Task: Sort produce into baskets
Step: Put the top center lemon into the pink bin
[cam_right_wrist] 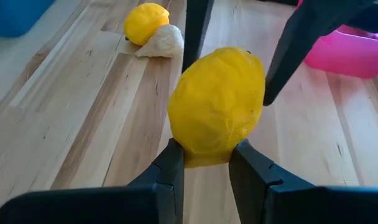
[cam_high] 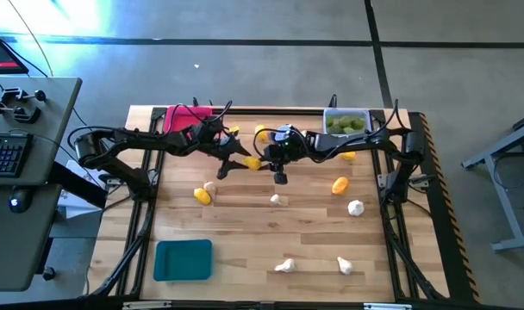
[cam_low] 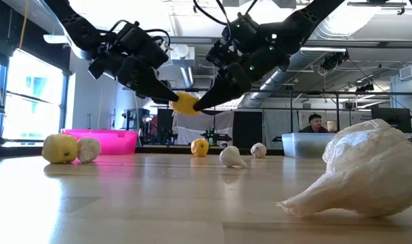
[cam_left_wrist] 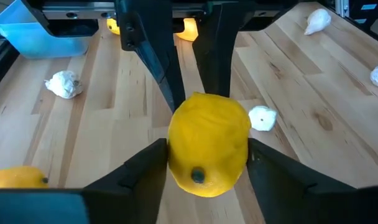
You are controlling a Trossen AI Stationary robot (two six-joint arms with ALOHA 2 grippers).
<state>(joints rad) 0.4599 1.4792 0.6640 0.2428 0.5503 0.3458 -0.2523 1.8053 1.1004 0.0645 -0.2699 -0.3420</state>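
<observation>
Knobbly papery garlic bulb point(cam_low: 358, 169), smooth wooden table point(cam_low: 158, 203)

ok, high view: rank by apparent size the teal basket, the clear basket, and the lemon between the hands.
1. teal basket
2. clear basket, somewhat smaller, partly covered by the right arm, so unsure
3. lemon, far smallest

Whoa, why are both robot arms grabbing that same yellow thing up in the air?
It's a hand-off. The left end effector and the right end effector meet above the middle of the table, both fingers around one lemon held off the wood. More lemons and garlic bulbs lie loose on the table. The pink basket sits at the far left, the clear basket with limes at the far right, and the teal basket near the front.
</observation>
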